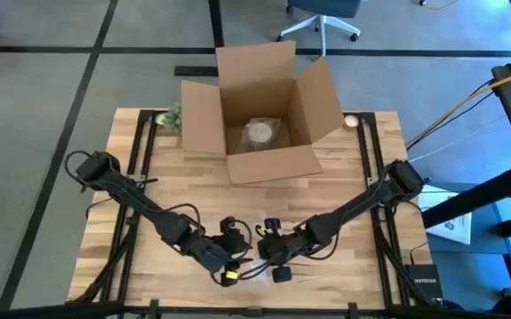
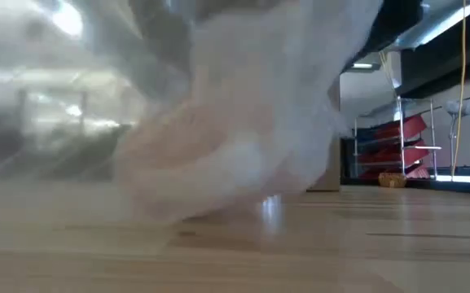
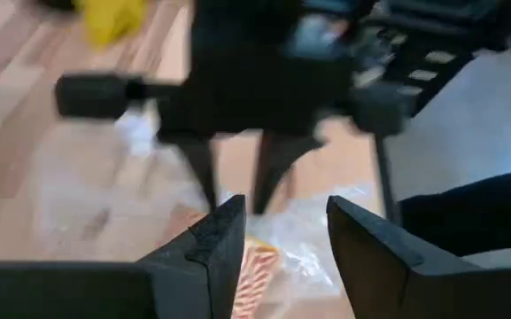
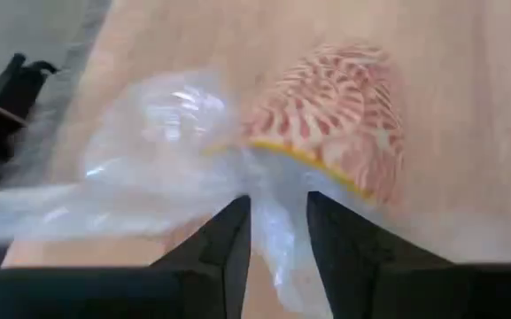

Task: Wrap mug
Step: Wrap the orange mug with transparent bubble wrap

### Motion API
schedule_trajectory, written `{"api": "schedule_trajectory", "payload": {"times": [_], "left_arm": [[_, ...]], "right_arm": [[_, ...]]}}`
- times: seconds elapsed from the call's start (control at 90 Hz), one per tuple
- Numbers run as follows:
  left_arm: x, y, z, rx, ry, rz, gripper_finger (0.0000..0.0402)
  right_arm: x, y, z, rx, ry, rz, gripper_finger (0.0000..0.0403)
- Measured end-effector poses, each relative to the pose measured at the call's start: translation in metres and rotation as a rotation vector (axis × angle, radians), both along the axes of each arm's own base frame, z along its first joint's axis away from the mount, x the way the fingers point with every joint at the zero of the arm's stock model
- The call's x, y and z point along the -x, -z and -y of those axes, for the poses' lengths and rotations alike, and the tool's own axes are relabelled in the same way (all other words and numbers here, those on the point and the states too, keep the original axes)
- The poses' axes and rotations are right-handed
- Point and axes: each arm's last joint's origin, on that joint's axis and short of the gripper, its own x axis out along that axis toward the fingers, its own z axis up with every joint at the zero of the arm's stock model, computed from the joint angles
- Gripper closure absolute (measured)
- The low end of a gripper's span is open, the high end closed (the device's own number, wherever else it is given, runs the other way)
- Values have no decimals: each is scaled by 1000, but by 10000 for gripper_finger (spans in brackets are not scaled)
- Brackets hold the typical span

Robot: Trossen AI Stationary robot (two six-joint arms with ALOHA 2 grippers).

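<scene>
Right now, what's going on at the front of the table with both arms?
Both arms meet at the near edge of the table, working a mug with a red-and-white pattern that lies inside clear plastic wrap. The right claw has a bunched fold of the wrap between its fingers, beside the mug. The left claw is open, just over the wrapped mug, facing the right claw. An open cardboard box stands at the far side with a pale bundle already inside.

Bright even light, blurred wrist views, hazy low view
</scene>
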Motion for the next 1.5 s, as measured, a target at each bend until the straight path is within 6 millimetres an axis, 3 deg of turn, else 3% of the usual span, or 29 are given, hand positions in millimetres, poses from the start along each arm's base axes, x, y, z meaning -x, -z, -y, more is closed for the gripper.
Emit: {"api": "schedule_trajectory", "payload": {"times": [0.2,0.411,0.578,0.722,0.856,1.222,1.5], "left_arm": [[-4,11,-1,-13,9,-41,257],[37,1,-11,-76,-143,-231,257],[57,45,-13,-88,-190,-356,257],[55,74,-15,4,-167,-230,257],[49,87,-24,78,-137,-164,257],[30,104,-28,136,-76,-119,257],[29,113,-28,149,-74,-159,257]], "right_arm": [[-3,-2,2,13,25,24,304],[1,0,4,34,51,-24,304],[0,5,4,34,74,-29,304],[-3,23,3,60,98,-53,304],[-8,21,0,36,95,-9,304],[-27,-20,-3,82,2,59,304],[-48,-6,21,36,26,54,304]]}}
